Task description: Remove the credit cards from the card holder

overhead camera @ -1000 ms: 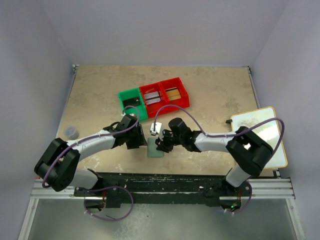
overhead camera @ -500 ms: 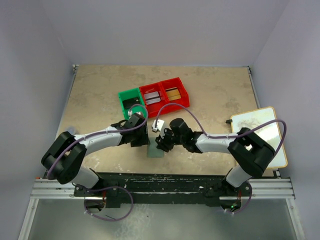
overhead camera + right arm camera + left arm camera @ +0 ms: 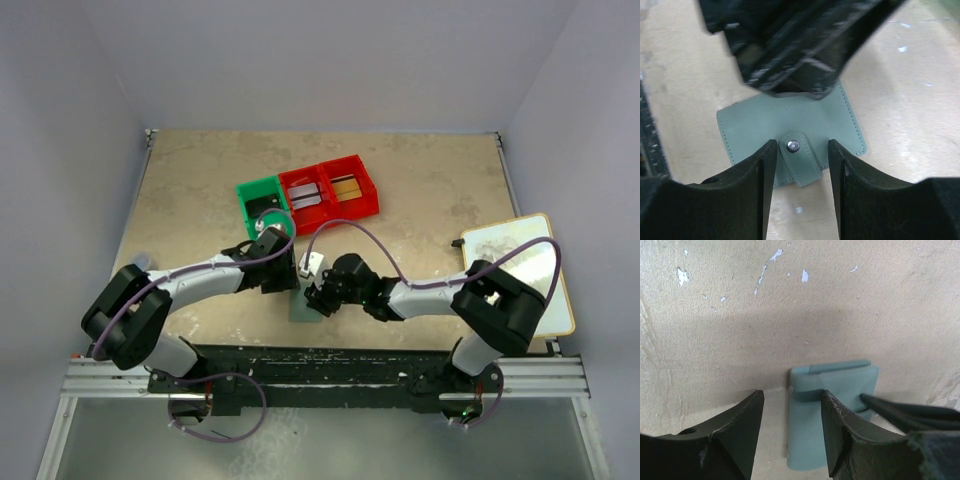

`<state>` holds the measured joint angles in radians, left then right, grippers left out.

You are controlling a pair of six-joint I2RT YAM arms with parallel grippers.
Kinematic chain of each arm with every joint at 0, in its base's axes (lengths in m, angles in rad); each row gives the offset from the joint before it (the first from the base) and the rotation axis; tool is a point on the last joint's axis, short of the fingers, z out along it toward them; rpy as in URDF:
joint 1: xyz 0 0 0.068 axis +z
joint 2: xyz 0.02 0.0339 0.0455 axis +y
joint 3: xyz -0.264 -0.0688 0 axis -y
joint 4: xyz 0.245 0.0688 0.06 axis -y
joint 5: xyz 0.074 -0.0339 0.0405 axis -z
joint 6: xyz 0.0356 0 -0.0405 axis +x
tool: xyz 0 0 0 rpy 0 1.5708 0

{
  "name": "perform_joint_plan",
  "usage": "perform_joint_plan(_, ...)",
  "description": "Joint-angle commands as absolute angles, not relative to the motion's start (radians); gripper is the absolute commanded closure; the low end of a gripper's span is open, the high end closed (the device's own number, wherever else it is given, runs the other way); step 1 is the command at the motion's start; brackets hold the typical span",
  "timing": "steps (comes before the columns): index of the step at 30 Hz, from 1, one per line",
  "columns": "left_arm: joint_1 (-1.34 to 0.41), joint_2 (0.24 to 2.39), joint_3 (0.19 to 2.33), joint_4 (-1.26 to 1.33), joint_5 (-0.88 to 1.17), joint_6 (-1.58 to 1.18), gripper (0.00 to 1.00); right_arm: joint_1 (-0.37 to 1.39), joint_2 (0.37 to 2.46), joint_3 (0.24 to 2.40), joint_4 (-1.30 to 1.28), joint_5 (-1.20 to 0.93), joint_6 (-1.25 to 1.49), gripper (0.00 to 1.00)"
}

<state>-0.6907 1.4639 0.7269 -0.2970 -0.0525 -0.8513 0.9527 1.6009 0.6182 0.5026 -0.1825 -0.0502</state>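
A beige stone-patterned table (image 3: 430,200) seen from above, with two black-and-white robot arms reaching in from the near edge and meeting near its middle. Over the last second the left arm (image 3: 200,280) has swung to the right and the right arm (image 3: 420,293) has drawn left and nearer, so both grippers now crowd one spot. Farther back sit red bins (image 3: 345,210) and a green bin (image 3: 243,200), well apart from the action. The light blue card holder (image 3: 765,122) lies flat and folded shut between the grippers and appears to have slid slightly nearer. The left gripper (image 3: 792,399) is about half open and grasps nothing, one finger over the holder's far edge; whether it presses down cannot be told. The right gripper (image 3: 801,146) is also about half open and empty, its fingers straddling the small snap tab (image 3: 802,167). Judging by this, the holder looks braced for unsnapping; no cards are out yet.
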Motion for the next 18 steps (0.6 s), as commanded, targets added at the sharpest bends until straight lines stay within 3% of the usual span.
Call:
perform_joint_plan(1, -0.696, 1.452, 0.716, -0.255, -0.037, -0.858, 0.53, 1.003, 1.57, 0.568, 0.513, -0.181, -0.021, 0.51)
perform_joint_plan(10, -0.696, 1.44, 0.696, -0.268, -0.047, -0.85, 0.69, 1.007, 1.57, 0.562, 0.52, -0.159, -0.009, 0.52)
perform_joint_plan(13, -0.696, 1.451, 0.682, -0.253, -0.029, -0.848, 0.79, 1.009, 1.57, 0.552, 0.539, -0.198, -0.028, 0.56)
perform_joint_plan(16, -0.696, 1.455, 0.672, -0.249, -0.031, -0.85, 0.89, 1.012, 1.588, 0.553, 0.549, -0.197, -0.032, 0.69)
perform_joint_plan(18, -0.696, 1.449, 0.665, -0.25, -0.043, -0.856, 0.91, 1.018, 1.601, 0.557, 0.551, -0.172, -0.032, 0.72)
